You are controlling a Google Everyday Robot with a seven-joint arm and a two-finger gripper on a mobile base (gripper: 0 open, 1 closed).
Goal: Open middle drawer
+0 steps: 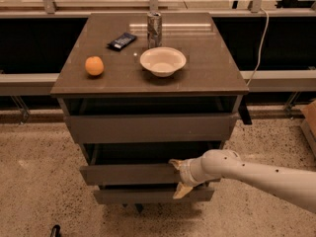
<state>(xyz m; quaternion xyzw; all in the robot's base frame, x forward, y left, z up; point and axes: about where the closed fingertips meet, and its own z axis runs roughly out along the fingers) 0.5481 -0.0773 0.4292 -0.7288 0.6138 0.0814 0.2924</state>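
The middle drawer [128, 174] is the central of three grey-brown fronts in the cabinet. It stands pulled out a little, with a dark gap above its front. My gripper [177, 177] is at the right part of that front, on the end of the white arm [247, 172] that comes in from the right. One beige finger [175, 163] hooks over the front's top edge and the other finger [181, 190] sits under its bottom edge, so the open gripper straddles the front.
The top drawer [148, 128] is slightly ajar; the lowest drawer [148, 196] sits near the floor. On the cabinet top [217, 78] are an orange [94, 65], a white bowl [163, 61], a can [154, 29] and a dark packet [122, 41]. Speckled floor surrounds the cabinet.
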